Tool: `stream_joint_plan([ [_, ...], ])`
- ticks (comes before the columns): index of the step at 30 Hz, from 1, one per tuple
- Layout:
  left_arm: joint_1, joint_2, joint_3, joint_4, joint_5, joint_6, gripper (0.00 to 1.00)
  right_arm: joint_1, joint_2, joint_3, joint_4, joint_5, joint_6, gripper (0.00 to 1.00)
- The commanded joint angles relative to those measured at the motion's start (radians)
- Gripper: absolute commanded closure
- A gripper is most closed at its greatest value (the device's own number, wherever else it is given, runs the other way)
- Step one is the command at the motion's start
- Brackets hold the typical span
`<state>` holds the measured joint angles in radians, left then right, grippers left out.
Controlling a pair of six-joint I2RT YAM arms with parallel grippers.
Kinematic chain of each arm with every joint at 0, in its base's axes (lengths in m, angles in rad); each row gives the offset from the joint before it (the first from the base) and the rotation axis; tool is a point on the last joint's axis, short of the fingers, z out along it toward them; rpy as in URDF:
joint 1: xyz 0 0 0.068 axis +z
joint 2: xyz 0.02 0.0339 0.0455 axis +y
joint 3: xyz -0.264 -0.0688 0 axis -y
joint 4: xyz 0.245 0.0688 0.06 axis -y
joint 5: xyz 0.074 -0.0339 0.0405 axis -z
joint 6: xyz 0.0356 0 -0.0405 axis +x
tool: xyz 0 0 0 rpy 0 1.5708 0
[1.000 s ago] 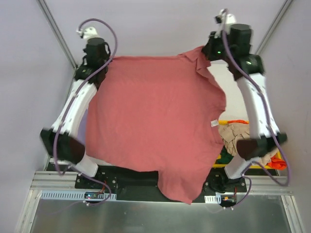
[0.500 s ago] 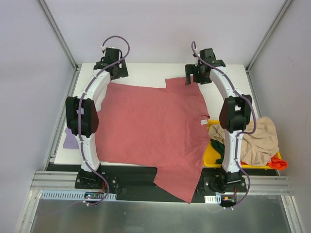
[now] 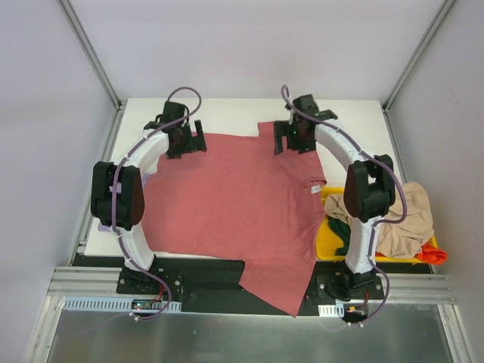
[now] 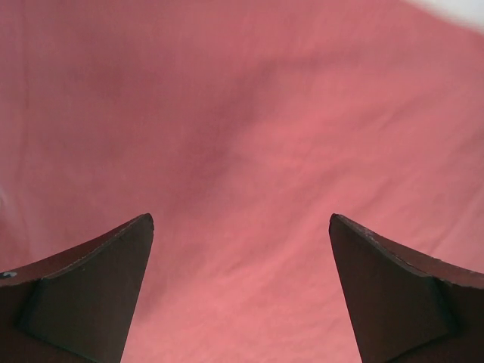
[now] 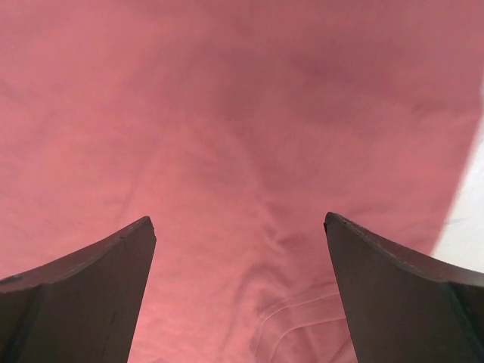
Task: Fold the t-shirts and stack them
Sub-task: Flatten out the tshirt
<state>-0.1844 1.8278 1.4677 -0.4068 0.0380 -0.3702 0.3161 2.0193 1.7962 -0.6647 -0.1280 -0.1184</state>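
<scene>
A large dusty pink-red t-shirt (image 3: 234,200) lies spread flat on the white table (image 3: 355,121). Its near end hangs over the table's front edge, and its small white tag (image 3: 311,189) shows at the right side. My left gripper (image 3: 192,139) hovers open over the shirt's far left corner, and the left wrist view shows only pink cloth (image 4: 242,136) between the left gripper's (image 4: 240,219) fingers. My right gripper (image 3: 283,141) hovers open over the far right part. Under the right gripper (image 5: 238,219) lies a stitched hem (image 5: 302,310). Neither gripper holds anything.
A yellow bin (image 3: 330,240) stands at the table's right, near my right arm's base. It holds a beige t-shirt (image 3: 404,219), a green one (image 3: 342,231) and an orange-red one (image 3: 431,253). Bare white table shows beyond the shirt's far edge.
Both grippers have opened and let go of the pink-red shirt. It has dropped from its lifted spread to lie flat. Both arms have come down and inward over its far edge.
</scene>
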Motion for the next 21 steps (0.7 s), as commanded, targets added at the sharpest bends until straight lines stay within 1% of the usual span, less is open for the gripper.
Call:
stream_joint_plan([
  [1, -0.042, -0.12, -0.14, -0.017, 0.033, -0.061, 0.01, 0.116, -0.122, -0.185, 0.016, 0.122, 0.117, 0.04],
  [2, -0.064, -0.133, -0.165, -0.017, 0.013, -0.065, 0.01, 0.136, -0.142, -0.228, 0.022, 0.167, 0.17, 0.04],
  [5, -0.115, -0.142, -0.213, -0.015, -0.058, -0.07, 0.01, 0.199, -0.183, -0.334, 0.045, 0.249, 0.255, 0.04],
  [9, -0.127, -0.099, -0.21, -0.015, -0.081, -0.076, 0.01, 0.251, -0.189, -0.403, 0.074, 0.26, 0.309, 0.04],
  [11, -0.127, -0.075, -0.196, -0.017, -0.116, -0.076, 0.01, 0.253, -0.169, -0.403, 0.073, 0.264, 0.316, 0.04],
  [14, -0.127, -0.027, -0.153, -0.015, -0.125, -0.069, 0.01, 0.25, -0.127, -0.371, 0.054, 0.286, 0.303, 0.04],
  [17, -0.122, 0.042, -0.084, -0.018, -0.156, -0.053, 0.01, 0.241, -0.088, -0.328, 0.037, 0.301, 0.284, 0.04],
  [21, -0.098, 0.138, 0.017, -0.026, -0.136, -0.052, 0.01, 0.206, -0.031, -0.281, 0.036, 0.26, 0.28, 0.04],
])
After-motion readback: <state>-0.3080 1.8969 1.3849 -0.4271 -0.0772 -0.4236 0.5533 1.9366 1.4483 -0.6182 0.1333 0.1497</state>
